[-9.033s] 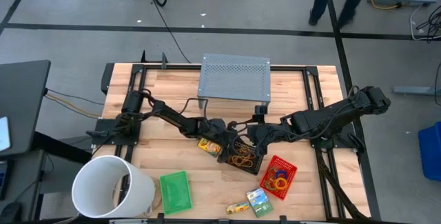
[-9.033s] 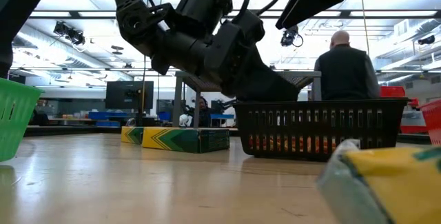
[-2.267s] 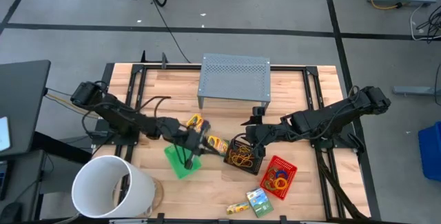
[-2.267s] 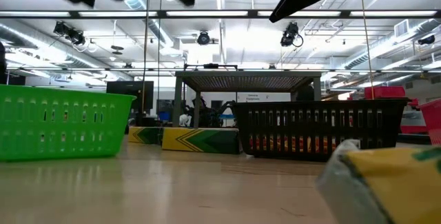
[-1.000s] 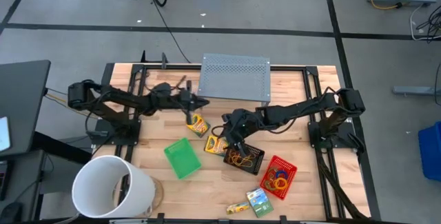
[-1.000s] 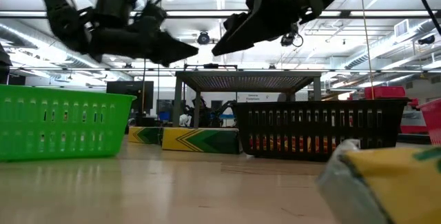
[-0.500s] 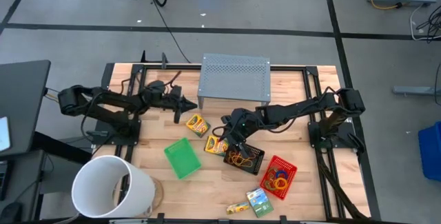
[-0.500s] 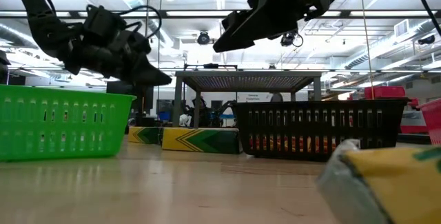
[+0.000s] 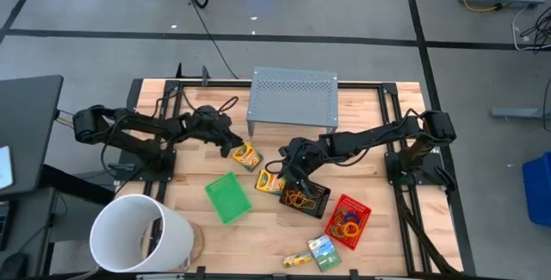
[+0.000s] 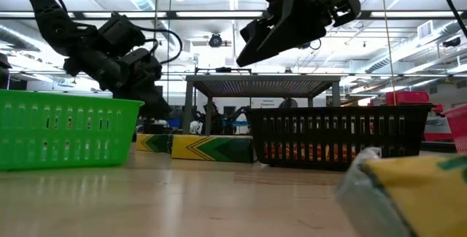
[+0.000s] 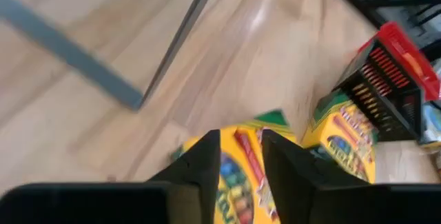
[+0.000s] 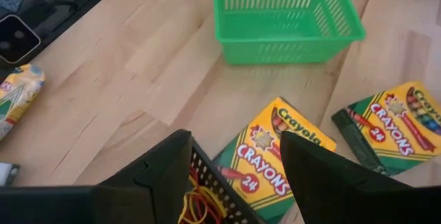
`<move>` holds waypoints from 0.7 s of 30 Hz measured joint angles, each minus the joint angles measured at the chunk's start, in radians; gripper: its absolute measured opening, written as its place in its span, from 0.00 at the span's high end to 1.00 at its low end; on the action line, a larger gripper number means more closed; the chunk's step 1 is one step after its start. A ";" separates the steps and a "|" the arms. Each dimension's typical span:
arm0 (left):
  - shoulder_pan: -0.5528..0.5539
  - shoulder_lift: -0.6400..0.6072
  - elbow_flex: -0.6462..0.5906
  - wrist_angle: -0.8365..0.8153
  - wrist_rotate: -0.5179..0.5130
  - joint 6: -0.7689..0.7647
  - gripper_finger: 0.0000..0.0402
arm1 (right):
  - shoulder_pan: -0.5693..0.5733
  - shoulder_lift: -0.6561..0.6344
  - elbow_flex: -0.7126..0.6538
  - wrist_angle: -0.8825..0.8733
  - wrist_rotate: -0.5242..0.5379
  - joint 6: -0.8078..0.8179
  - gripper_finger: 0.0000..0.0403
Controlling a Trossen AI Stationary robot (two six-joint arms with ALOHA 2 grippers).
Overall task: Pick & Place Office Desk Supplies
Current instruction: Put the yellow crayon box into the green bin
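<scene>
Two yellow-green crayon boxes lie flat on the table. One (image 9: 248, 155) is just ahead of my left gripper (image 9: 231, 147), whose fingers stand a little apart, slanting down over it; the box (image 11: 238, 182) shows in the gap. The second box (image 9: 269, 181) lies beside the black mesh tray (image 9: 304, 196) of brown rubber bands. My right gripper (image 9: 288, 172) hovers open high above both; that box (image 12: 275, 158) shows between its fingers. A green tray (image 9: 227, 197) sits near the left box, a red tray (image 9: 348, 220) of coloured rings toward the near right.
A grey perforated stand (image 9: 293, 99) is at the far middle, its leg close to my left gripper. A big white bucket (image 9: 142, 233) fills the near left corner. Another small crayon box and a yellow item (image 9: 318, 252) lie at the near edge.
My left gripper has moved level toward the table's left and far side, tipping downward over the left crayon box. My right gripper has sunk and turned above the black tray. The green tray has moved away from the near edge.
</scene>
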 joint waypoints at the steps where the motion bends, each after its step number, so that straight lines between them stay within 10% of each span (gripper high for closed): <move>1: -0.003 0.000 0.010 -0.031 -0.001 -0.010 0.68 | 0.000 0.000 0.000 -0.006 0.000 0.000 0.43; 21: -0.066 0.001 0.122 -0.392 -0.124 -0.036 0.62 | 0.028 0.000 0.000 -0.035 0.005 -0.030 0.43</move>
